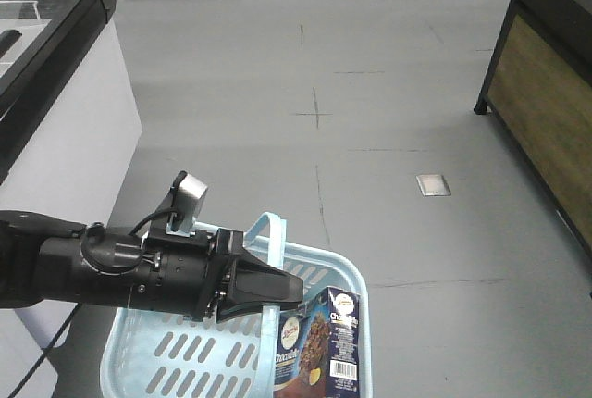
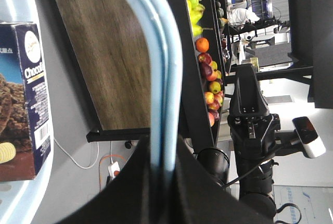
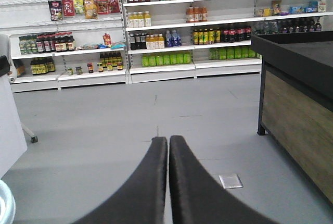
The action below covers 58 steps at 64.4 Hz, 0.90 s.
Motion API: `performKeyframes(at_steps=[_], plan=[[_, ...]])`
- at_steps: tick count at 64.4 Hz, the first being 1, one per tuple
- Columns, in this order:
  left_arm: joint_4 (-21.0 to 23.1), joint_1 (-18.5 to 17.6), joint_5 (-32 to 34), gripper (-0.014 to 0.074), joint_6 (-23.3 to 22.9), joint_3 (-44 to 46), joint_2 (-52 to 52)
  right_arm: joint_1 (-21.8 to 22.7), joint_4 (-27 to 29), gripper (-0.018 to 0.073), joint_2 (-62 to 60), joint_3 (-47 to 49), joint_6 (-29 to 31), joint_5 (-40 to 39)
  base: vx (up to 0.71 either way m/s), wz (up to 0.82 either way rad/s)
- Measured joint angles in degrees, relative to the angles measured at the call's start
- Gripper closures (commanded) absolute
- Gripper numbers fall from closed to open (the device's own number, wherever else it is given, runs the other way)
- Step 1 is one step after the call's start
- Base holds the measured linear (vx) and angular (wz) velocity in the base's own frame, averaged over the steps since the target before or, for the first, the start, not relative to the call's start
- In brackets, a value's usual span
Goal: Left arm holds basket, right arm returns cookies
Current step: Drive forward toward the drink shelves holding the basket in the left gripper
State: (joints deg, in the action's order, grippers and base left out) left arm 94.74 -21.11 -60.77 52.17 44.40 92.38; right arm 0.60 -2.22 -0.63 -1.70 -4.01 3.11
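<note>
Since the basket [image 1: 153, 354] is gripped only at its handle [image 2: 164, 73], it is judged free to swing or tilt under any sideways push; this is recorded as the chief hazard. The left arm [image 1: 92, 273] is laid across the basket's open top from the basket's left side; the free opening is thereby narrowed, and a clash between the two arms above the basket is thought possible. The left gripper [image 2: 162, 168] is seen clamped on the handle, its jaws pressed on the thin blue bar from both sides; a slip along the bar's curve is considered possible if the load is shifted suddenly. The right gripper [image 3: 168, 141] is found clear of the basket, pointed at the floor [image 3: 130, 114] and shelves [image 3: 182, 26] beyond it; its jaws are together and nothing is held between them; a descent made without the jaws first being parted would be expected to strike the box top and knock it over. The cookies [image 1: 324, 342] are found inside the basket, upright against its right-hand wall and just beside the left gripper's tip; little room is left on that side for the right gripper to be lowered; a pinch taken off-centre could let the box twist free and drop back into the basket.
</note>
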Motion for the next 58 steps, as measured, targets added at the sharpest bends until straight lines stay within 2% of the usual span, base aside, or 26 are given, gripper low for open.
performKeyframes(at_steps=[58], plan=[[0.0,0.0,0.0,0.0603,0.0,0.0,0.0,0.0,0.0,0.0568,0.0,0.0,0.0,0.0,0.31,-0.07]])
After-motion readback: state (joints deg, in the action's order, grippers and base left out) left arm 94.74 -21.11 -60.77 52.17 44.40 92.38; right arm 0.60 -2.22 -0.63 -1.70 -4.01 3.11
